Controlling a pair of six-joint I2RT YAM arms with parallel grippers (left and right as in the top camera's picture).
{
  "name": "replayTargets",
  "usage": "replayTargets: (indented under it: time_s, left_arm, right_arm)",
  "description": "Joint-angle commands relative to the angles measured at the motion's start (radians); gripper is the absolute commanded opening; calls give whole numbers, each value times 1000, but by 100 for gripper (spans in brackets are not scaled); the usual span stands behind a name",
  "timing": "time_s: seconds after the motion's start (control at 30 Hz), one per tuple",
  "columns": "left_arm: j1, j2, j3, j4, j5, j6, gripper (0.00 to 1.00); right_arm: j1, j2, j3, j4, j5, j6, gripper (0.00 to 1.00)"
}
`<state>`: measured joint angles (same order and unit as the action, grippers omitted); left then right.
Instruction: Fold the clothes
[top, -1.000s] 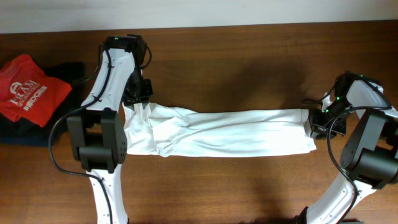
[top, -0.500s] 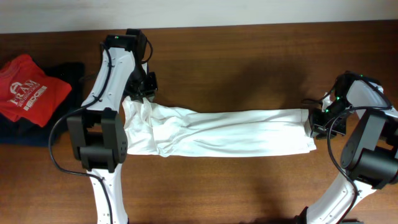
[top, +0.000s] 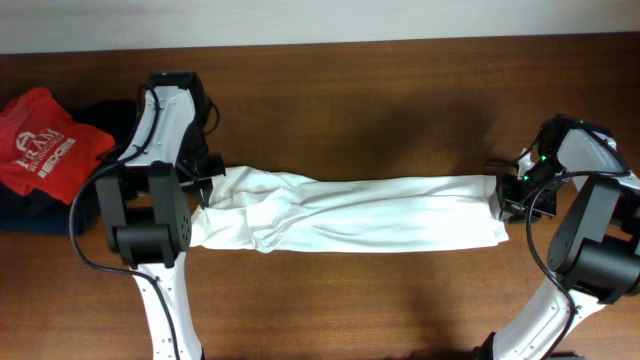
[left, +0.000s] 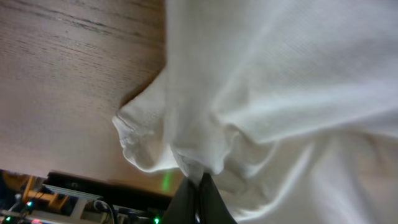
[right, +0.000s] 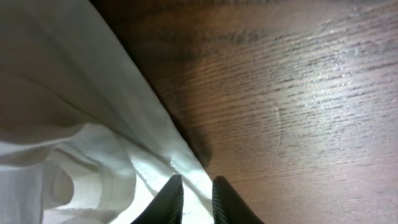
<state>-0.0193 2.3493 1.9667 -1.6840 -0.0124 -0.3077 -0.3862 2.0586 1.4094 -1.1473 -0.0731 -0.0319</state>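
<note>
The white T-shirt (top: 350, 212) lies stretched into a long wrinkled band across the wooden table. Its green-and-dark print is hidden. My left gripper (top: 206, 181) is at the shirt's left end, shut on a bunched fold of white fabric (left: 205, 149); its fingers (left: 200, 200) are pressed together. My right gripper (top: 506, 201) is at the shirt's right end. Its fingers (right: 194, 199) are at the shirt's hemmed edge (right: 99, 162) with only a narrow gap between them.
A red shirt with white lettering (top: 45, 145) lies at the far left on a dark folded garment (top: 28, 212). The table's back edge (top: 400, 40) runs along the top. Bare wood shows beside the shirt's edge in the right wrist view (right: 298, 112).
My left arm has swung left and toward the front. The right arm has not moved.
</note>
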Motion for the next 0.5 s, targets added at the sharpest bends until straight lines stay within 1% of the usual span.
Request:
replayTargets:
  time_s: [0.0, 0.03, 0.07, 0.1, 0.13, 0.23, 0.33, 0.4, 0.47]
  left_arm:
    - [-4, 5, -133, 48, -185, -97, 1]
    - [-4, 5, -139, 50, -222, -130, 1]
    - [-4, 5, -139, 60, -216, -129, 2]
    - [-4, 5, -139, 62, -216, -129, 27]
    - [-4, 5, -139, 64, -213, -129, 58]
    - [-4, 5, -124, 53, -212, -126, 58]
    - [-4, -18, 29, -3, -199, -125, 57]
    - [-8, -41, 129, -1, -132, -99, 53]
    - [-39, -50, 158, 14, -80, -94, 41]
  right_arm:
    - [0, 3, -4, -3, -5, -6, 21]
    - [0, 3, -4, -5, -5, -6, 21]
    - [0, 3, -4, -5, -5, -6, 21]
    - [0, 3, -4, -5, -5, -6, 21]
    - [0, 3, -4, -4, -5, -6, 21]
    - [0, 3, -4, -3, -6, -6, 21]
    - [0, 3, -4, -1, -6, -5, 21]
    - [0, 3, -4, -1, -6, -5, 21]
    - [0, 3, -4, -1, -6, -5, 21]
